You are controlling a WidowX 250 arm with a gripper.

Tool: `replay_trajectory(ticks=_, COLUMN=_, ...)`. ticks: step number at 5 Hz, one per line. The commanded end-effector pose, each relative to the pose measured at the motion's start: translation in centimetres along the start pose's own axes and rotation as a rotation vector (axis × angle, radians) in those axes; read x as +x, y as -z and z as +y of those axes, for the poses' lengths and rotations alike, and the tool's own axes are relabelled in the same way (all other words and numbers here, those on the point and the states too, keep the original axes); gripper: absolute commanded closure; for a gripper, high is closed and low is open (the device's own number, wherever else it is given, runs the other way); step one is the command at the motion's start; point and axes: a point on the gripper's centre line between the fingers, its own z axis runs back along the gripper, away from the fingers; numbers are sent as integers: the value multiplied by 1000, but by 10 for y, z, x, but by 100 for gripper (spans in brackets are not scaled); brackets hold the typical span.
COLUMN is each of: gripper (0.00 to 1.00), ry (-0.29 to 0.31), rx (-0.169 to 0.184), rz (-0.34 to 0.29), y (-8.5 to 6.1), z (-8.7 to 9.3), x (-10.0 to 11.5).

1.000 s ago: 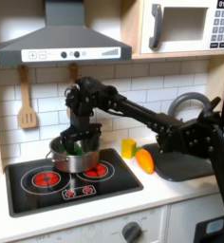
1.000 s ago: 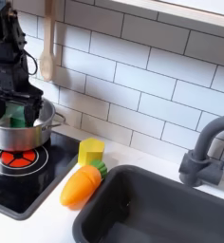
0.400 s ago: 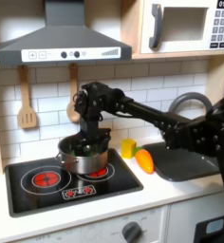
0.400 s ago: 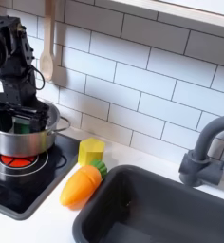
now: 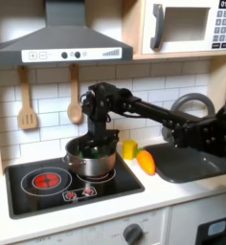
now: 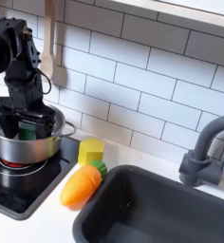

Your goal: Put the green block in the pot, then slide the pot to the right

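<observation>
In the first exterior view, two wooden utensils hang on the white tile wall at the left: a slotted spatula [image 5: 27, 105] and a spoon [image 5: 75, 102]; below them lies the black toy stovetop [image 5: 38, 187], its left red burner [image 5: 46, 179] bare; the pot [image 5: 92, 161] sits over the burner on the first exterior view's right, near the stovetop's right edge; the black arm reaches down into it, and the gripper [image 5: 92, 145] sits inside the rim; whether its jaws are released or clenched cannot be told, since the pot wall and the arm hide them; the green block [image 5: 87, 147] shows as a patch of green inside the pot, beside the gripper; just right of the stovetop stands a small yellow block [image 5: 129, 148], then an orange carrot [image 5: 146, 162] on the counter, then the dark sink [image 5: 187, 165] with its grey faucet [image 5: 190, 107].

In the second exterior view, the gripper [image 6: 22, 121] dips into the pot [image 6: 25, 144] at the left; the green block [image 6: 27, 132] lies inside, touching the fingers or just beside them; right of it come the yellow block [image 6: 91, 150], the carrot [image 6: 79, 184], the sink [image 6: 147, 223] and the faucet [image 6: 205, 149].
</observation>
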Motion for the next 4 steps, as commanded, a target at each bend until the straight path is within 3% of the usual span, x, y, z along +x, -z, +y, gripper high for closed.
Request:
replay_trajectory(ticks=1, gripper=0, ry=36, rx=-14, rz=4, y=-2, z=-19, x=-11)
replay_trajectory(ticks=4, gripper=0, ry=66, rx=-29, rz=23, y=-4, z=-32, x=-30)
